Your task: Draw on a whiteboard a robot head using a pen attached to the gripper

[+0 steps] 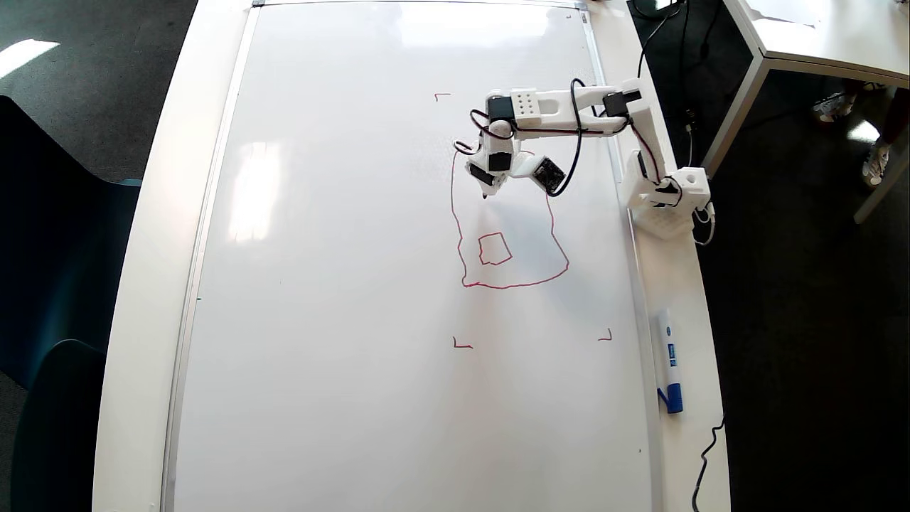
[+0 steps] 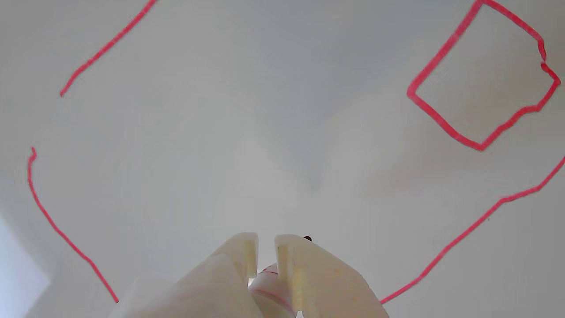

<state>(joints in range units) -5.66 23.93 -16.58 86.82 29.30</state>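
Whiteboard (image 1: 341,284) covers nearly the whole table, and the robot head (image 1: 508,284) on it so far has an outline and one inner square. Gripper (image 1: 488,186) hovers inside the outline's upper part, jaws nearly shut around the pen (image 2: 269,282) (mostly hidden). Next, I'd guess, comes a second square beside the first.

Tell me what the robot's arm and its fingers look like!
The arm is small and made of white plastic, with black motor blocks at the joints and black cables looping along it. One flat part has a grid of little holes. It stands on a white base. The gripper has two chunky cream-white fingers with ridged inner faces.
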